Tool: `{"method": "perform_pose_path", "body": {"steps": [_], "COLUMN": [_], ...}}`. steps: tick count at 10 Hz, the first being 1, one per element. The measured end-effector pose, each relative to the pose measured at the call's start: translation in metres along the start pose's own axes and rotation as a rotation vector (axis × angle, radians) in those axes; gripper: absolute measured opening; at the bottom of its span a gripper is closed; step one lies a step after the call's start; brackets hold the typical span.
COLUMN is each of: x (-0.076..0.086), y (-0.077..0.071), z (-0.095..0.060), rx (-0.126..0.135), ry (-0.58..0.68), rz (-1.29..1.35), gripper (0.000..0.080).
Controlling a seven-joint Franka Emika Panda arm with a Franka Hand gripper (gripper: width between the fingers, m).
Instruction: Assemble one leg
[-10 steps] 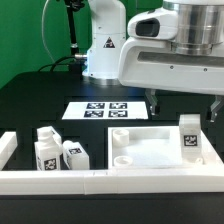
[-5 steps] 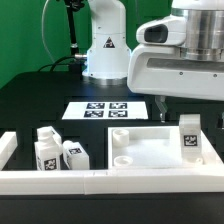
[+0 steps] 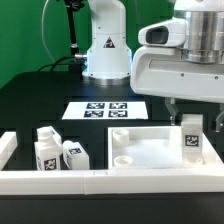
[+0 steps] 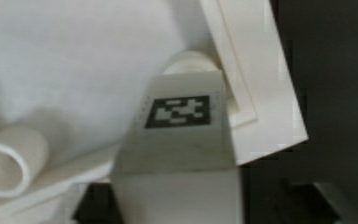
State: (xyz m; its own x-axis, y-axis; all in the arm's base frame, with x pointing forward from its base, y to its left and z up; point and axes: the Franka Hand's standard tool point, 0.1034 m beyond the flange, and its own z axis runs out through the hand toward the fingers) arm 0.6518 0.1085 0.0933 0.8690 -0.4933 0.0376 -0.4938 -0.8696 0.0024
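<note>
One leg (image 3: 190,137) stands upright on the right part of the large white slab (image 3: 150,152); it is a white square post with a marker tag on its face. My gripper (image 3: 193,109) hangs just above it, jaws open, one dark finger (image 3: 170,108) to the exterior view's left of the post top. In the wrist view the leg (image 4: 185,125) runs up between my gripper's (image 4: 211,197) two dark fingers (image 4: 98,198); the one on the other side stands clearly off it. Nothing is gripped.
Two more tagged legs (image 3: 45,150) (image 3: 73,153) stand at the exterior view's left inside the white rail (image 3: 100,183). The marker board (image 3: 100,110) lies behind the slab. The arm's base (image 3: 105,45) stands at the back. A round socket (image 4: 7,165) shows on the slab.
My gripper has moved toward the exterior view's right and lower, only a little, staying above the standing leg. The leg has shifted slightly to the exterior view's right; the other parts have not moved.
</note>
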Motion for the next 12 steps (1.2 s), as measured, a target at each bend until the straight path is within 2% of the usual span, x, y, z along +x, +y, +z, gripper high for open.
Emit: {"method": "perform_pose_path", "body": {"steps": [1,4,6,8,9,10,12], "x": [0.000,0.001,0.001,-0.004,-0.006,-0.007,-0.007], "y": [0.000,0.003,0.007,0.012,0.012,0.013,0.013], "z": [0.000,0.000,0.001,0.002,0.001,0.002,0.001], "rx": [0.000,-0.003,-0.001,0.042,0.074,0.095,0.095], "ry": [0.000,0.001,0.016,-0.004,-0.015,-0.027,-0.023], "rz": [0.062,0.274,0.576,0.945,1.070,1.139,1.091], "gripper": [0.0283,0.0284,0.0284,0.0284,0.0284,0.0284,0.0285]}}
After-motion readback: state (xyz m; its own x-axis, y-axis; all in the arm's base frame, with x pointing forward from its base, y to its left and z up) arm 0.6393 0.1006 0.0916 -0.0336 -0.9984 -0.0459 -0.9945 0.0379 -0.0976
